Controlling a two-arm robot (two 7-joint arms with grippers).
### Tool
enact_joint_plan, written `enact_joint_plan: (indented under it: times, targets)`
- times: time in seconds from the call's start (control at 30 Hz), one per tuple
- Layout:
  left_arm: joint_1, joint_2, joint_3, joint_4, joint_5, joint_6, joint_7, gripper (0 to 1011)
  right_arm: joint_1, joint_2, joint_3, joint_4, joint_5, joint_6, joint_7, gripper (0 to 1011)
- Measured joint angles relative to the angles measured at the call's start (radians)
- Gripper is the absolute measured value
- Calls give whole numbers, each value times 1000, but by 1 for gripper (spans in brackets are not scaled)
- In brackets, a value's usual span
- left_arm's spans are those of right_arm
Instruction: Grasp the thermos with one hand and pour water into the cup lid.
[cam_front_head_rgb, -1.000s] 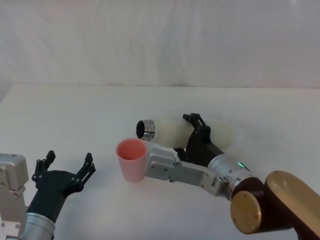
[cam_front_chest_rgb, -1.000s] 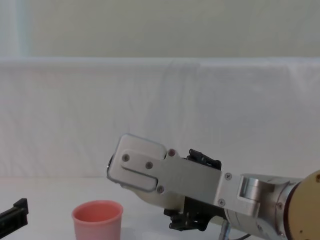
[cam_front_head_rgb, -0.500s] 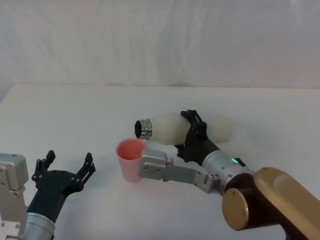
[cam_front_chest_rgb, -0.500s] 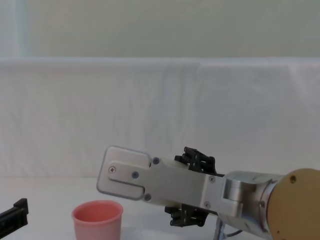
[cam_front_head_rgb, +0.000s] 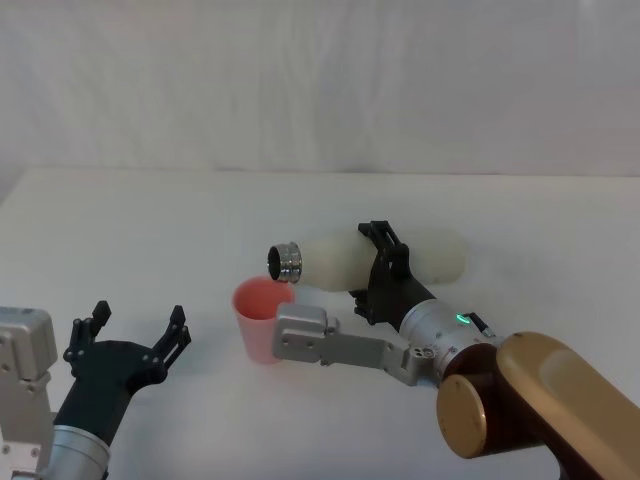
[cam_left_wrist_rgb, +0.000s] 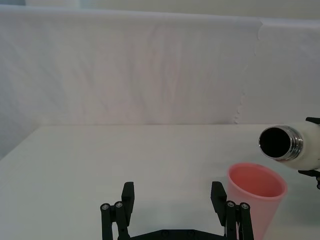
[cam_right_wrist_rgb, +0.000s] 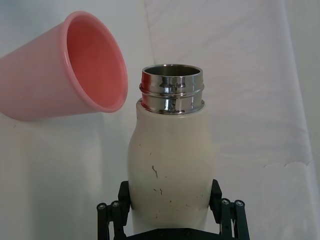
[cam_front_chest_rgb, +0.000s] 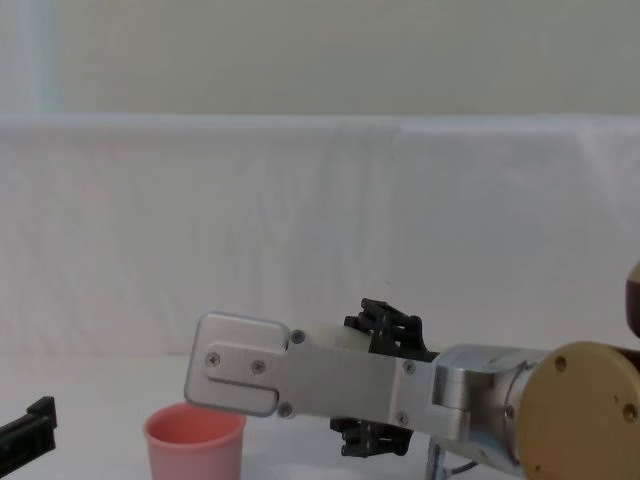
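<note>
White cloth hangs behind the table. Compared with a second ago, the right gripper, clamped on the thermos, tips its steel mouth lower over the cup lid, so pouring seems close. Left gripper waits open nearby.

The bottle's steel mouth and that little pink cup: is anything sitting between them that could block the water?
Nothing visible does. The cream-white matte thermos, tipped nearly level in the right gripper, has its open steel neck just above the rim of the salmon-pink plastic cup, with only air between. The left gripper hovers open, apart.
</note>
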Motion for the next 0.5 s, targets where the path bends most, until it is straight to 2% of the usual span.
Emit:
enact_joint_plan:
  times: [0.5]
  targets:
    - [0, 0, 0, 0, 0, 0, 0, 1001, 10, -17, -5, 20, -72, -8, 12, 953]
